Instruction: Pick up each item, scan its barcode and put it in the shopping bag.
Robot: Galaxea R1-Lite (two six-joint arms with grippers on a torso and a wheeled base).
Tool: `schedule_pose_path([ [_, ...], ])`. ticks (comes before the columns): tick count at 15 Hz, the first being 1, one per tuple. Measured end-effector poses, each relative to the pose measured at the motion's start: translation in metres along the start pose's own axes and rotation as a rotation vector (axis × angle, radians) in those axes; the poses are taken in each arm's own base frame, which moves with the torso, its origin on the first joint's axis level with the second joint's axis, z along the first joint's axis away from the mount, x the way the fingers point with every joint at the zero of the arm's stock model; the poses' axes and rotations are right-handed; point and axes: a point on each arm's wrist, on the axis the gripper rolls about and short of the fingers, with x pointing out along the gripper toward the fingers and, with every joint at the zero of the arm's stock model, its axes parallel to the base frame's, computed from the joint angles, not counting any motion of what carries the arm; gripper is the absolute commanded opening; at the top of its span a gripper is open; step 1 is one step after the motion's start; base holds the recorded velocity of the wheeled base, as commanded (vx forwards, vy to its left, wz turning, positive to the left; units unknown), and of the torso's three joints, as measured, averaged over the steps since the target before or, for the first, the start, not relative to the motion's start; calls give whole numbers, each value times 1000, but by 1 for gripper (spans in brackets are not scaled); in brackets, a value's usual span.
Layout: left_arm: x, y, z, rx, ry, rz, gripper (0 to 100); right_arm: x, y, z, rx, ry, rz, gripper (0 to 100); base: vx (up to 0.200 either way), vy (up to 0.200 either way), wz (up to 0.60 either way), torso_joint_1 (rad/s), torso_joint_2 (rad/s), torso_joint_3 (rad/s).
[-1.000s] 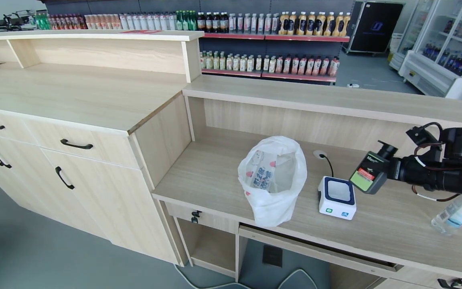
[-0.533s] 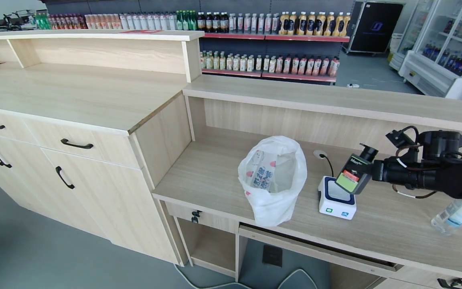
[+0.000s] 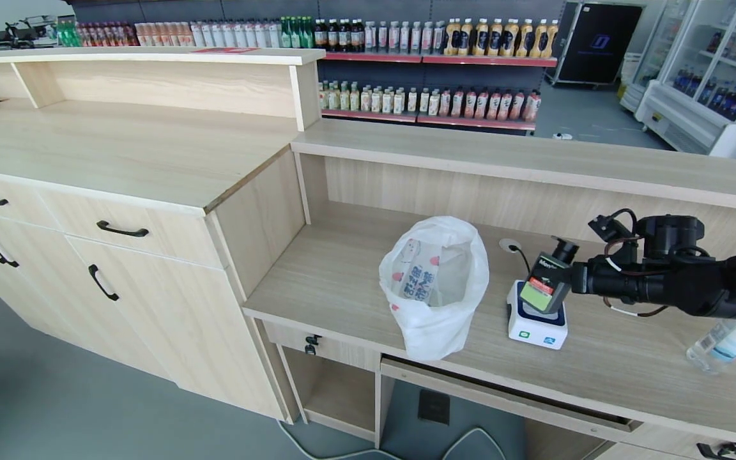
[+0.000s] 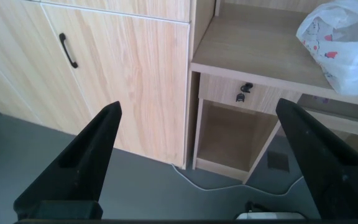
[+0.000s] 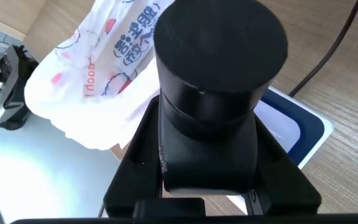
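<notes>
My right gripper [image 3: 567, 280] is shut on a dark, square-sided bottle [image 3: 542, 289] with a black cap and a green and red label. It holds the bottle tilted just above the white and blue scanner [image 3: 536, 324] on the counter. In the right wrist view the bottle's cap [image 5: 219, 43] points toward the camera between my gripper's [image 5: 211, 186] two fingers, with the scanner [image 5: 298, 127] under it. The white shopping bag [image 3: 435, 291] stands open left of the scanner with a printed packet inside. My left gripper [image 4: 197, 168] hangs open and empty above counter height in front of the cabinet, the bag [image 4: 344, 43] far off.
A clear water bottle [image 3: 726, 342] lies on the counter at the far right. The scanner's black cable [image 3: 522, 259] runs to a hole in the counter [image 3: 342, 281]. A raised ledge runs behind, and a taller counter with drawers stands left.
My right arm has carried the dark bottle leftward and down, from right of the scanner to directly over it. Bag, scanner and water bottle have stayed put.
</notes>
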Motion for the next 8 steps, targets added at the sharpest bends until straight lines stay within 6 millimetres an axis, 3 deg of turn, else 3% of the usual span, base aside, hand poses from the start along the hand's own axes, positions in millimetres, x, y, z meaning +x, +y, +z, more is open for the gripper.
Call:
schedule_pose_path([
  [8,0,0,0,0,0,0,100,9,-1,-6,3,20,-28,0,0,0,0,0,0,0],
])
